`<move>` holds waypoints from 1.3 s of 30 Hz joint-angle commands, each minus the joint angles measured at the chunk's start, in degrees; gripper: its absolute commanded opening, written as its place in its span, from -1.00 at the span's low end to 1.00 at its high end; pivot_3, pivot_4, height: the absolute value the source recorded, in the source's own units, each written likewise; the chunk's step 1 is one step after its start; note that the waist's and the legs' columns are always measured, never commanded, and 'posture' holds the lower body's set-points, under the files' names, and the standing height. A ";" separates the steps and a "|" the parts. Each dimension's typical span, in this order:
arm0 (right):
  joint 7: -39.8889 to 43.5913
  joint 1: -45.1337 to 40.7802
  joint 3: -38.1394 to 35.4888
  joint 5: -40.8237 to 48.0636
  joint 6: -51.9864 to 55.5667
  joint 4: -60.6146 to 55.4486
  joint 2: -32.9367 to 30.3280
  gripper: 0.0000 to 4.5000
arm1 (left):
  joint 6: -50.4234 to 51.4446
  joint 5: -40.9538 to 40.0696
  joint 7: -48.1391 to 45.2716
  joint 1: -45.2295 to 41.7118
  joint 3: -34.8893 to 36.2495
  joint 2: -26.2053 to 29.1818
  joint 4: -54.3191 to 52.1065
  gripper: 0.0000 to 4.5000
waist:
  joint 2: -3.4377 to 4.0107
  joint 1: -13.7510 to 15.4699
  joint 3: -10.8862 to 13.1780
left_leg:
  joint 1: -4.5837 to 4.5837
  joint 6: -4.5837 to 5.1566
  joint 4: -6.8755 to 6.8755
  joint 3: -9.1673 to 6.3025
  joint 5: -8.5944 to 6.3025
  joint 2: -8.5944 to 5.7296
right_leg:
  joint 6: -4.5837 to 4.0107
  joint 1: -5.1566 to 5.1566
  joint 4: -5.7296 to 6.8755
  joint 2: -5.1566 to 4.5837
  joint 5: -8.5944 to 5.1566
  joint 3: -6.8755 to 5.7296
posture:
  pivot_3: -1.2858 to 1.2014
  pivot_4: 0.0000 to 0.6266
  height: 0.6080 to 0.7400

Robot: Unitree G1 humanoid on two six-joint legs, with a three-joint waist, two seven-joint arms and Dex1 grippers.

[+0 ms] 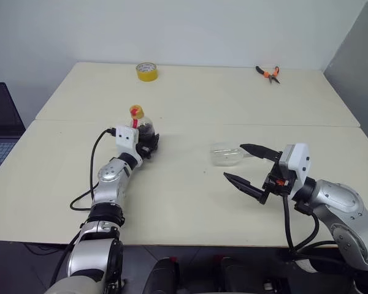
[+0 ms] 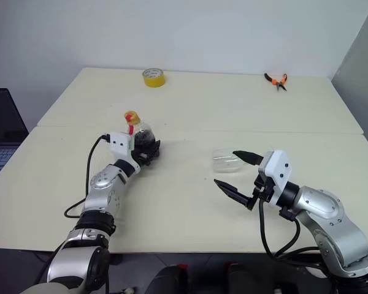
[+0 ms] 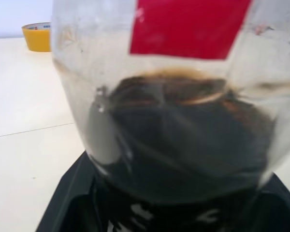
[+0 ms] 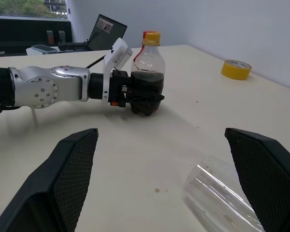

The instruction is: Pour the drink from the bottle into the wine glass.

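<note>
The bottle (image 1: 138,121), clear plastic with a yellow cap and red neck label, stands upright on the left part of the table. Dark drink (image 4: 146,79) fills its lower body. My left gripper (image 1: 148,144) reaches in level, and its black fingers (image 4: 144,104) are closed around the bottle's ribbed base. The wine glass (image 1: 226,154) lies on its side near the table's middle, its stem hidden. My right gripper (image 1: 234,161) hovers open just right of the glass, one finger above it and one in front, touching nothing.
A yellow tape roll (image 1: 146,71) sits at the far edge and orange-handled pliers (image 1: 268,73) at the far right. A seam (image 1: 233,124) runs across between two tabletops. A laptop (image 1: 0,122) stands off the table's left side.
</note>
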 commanded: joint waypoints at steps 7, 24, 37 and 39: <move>-2.70 -1.67 -1.90 2.30 1.65 -2.81 1.56 1.00 | 5.23 -0.96 -3.67 5.72 -5.23 -1.47 -20.78 -0.11 | -0.01 -0.05 0.01 | -0.03 -0.01 -0.01 0.00 0.00 0.01 | 0.00 0.00 -0.05 0.00 0.00 0.02 | 0.03 -0.52 1.00; -18.96 -11.13 1.81 8.66 19.77 -8.92 9.04 1.00 | 19.36 -4.04 -15.50 16.65 -16.96 1.46 -45.81 -0.13 | 0.05 -0.20 0.03 | -0.05 0.00 -0.03 -0.02 0.00 0.02 | -0.01 -0.01 -0.08 0.01 0.00 0.04 | 0.03 -0.52 1.00; -12.48 -11.35 1.03 15.38 21.16 -9.89 4.70 1.00 | 18.31 -3.76 -25.36 14.48 -22.31 2.08 -43.01 -0.13 | 0.06 -0.17 0.04 | -0.05 0.02 -0.04 -0.03 -0.01 0.01 | -0.01 0.00 -0.12 0.02 0.00 0.02 | 0.03 -0.52 1.00; -13.45 -12.20 2.34 14.57 21.34 -9.37 5.42 1.00 | 17.90 -3.53 -25.51 14.54 -22.64 1.86 -42.65 -0.13 | 0.06 -0.18 0.04 | -0.05 0.02 -0.04 -0.03 -0.01 0.01 | 0.00 0.00 -0.12 0.02 0.00 0.02 | 0.03 -0.52 1.00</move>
